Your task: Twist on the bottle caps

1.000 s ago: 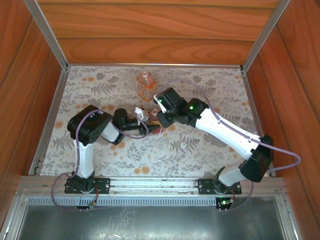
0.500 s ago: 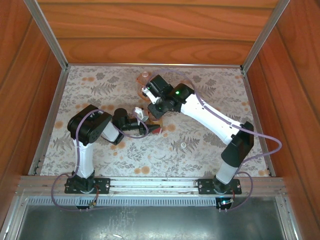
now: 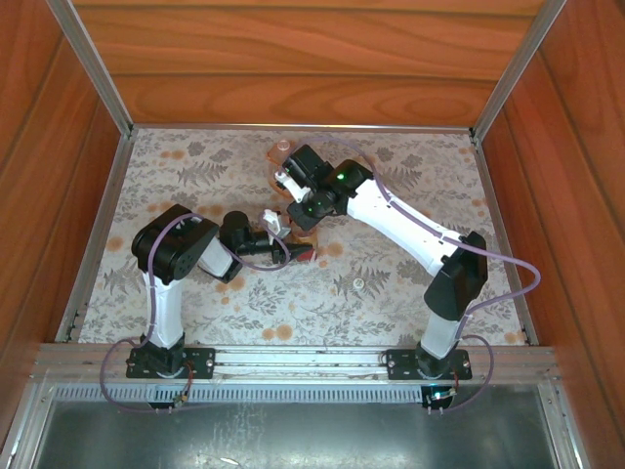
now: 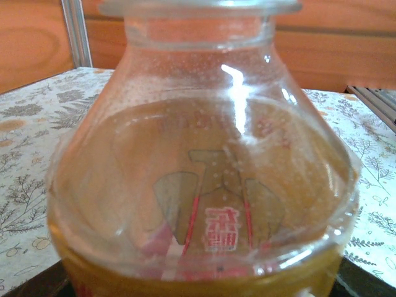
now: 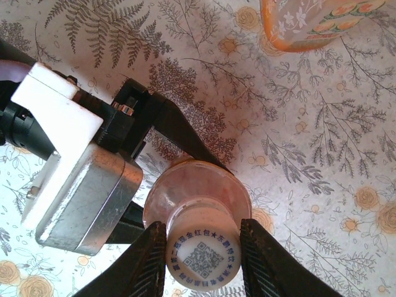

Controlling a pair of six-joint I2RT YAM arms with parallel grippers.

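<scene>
Currently my left gripper (image 3: 301, 252) clamps the round bottle (image 4: 204, 204); my right gripper (image 5: 203, 241) pinches its cap (image 5: 203, 266). Fern-print cloth (image 5: 297, 124) below, wood-panel walls (image 3: 312, 59) around.

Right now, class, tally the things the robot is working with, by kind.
Bottles: 2 (round bottle, far bottle)
Caps: 2 (gripped cap, loose cap)
Total: 4

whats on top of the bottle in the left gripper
A white QR-printed cap, pinched by the right gripper. The bottle mouth and threads are hidden under it.
</scene>
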